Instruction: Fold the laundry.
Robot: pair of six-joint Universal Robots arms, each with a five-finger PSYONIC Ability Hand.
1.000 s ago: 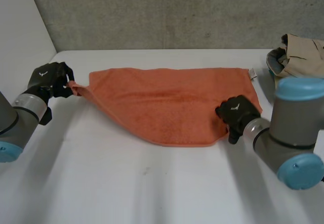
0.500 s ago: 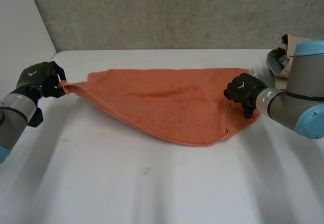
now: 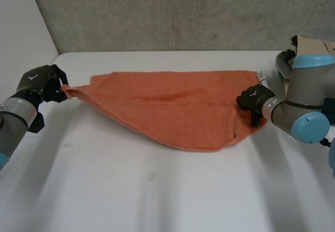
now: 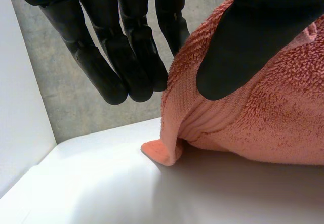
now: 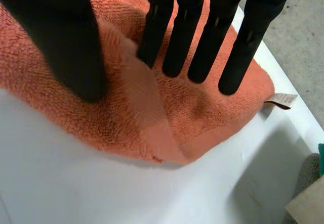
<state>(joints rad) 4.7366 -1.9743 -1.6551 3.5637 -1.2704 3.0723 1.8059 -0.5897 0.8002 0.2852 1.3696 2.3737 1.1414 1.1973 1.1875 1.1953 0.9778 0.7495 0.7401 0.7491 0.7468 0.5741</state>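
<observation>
Left hand (image 3: 39, 83) pinches towel (image 3: 167, 106) left corner; right hand (image 3: 254, 97) is partly open over its right edge, on worktop (image 3: 157, 190). Clothes pile (image 3: 313, 44) upper right.

A bare test lab — white table (image 3: 157, 200), raw concrete wall (image 3: 172, 17) behind.

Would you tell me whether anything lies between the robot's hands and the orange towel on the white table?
Nothing visible does. The left hand pinches the orange terry towel at its left corner; the right hand is partly open over its right edge. The beige cloth pile sits apart, behind the right arm.
</observation>
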